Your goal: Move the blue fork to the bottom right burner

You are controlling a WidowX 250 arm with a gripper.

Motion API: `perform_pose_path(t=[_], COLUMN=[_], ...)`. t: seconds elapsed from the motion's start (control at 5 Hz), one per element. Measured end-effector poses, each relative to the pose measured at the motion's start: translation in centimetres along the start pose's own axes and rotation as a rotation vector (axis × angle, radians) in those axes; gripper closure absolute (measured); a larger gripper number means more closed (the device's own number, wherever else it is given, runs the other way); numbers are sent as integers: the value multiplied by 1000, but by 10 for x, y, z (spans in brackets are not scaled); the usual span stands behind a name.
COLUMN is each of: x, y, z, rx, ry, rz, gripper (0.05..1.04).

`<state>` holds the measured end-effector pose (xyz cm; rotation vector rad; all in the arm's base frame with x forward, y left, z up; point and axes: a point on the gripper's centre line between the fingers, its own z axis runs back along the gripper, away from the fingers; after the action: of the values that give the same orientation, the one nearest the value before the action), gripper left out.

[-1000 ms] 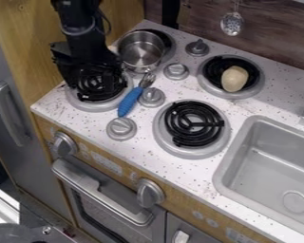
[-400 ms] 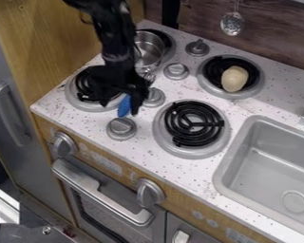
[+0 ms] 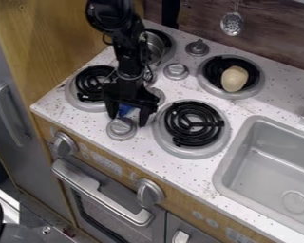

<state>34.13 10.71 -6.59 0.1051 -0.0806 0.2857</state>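
The black gripper (image 3: 127,118) hangs over the counter between the two front burners, its fingers spread apart and pointing down. Between them shows a bit of the blue fork (image 3: 125,109), its handle end just behind a grey knob; the gripper covers the rest of the fork except its metal tines. To the right of the gripper is the bottom right burner (image 3: 194,124), a black coil in a grey ring with nothing on it.
A metal pot (image 3: 156,46) stands at the back left burner, partly behind the arm. A beige potato-like object (image 3: 234,78) lies on the back right burner. Grey knobs (image 3: 121,128) rise between burners. The sink (image 3: 269,166) is at the right.
The gripper has moved right and toward the front from over the front left burner, and now covers most of the fork. In the latest frame its fingers stand apart around the handle.
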Motion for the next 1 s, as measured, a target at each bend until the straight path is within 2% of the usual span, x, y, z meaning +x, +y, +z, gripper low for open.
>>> perform_pose_path(t=[0.4,0.8,1.0], x=[24,30,30], y=[2,5,7], z=[-5,-6,-7], rx=[-22,-9,2], ry=[-42,-6,-5], rz=[81,54,55], gripper=[87,118,332])
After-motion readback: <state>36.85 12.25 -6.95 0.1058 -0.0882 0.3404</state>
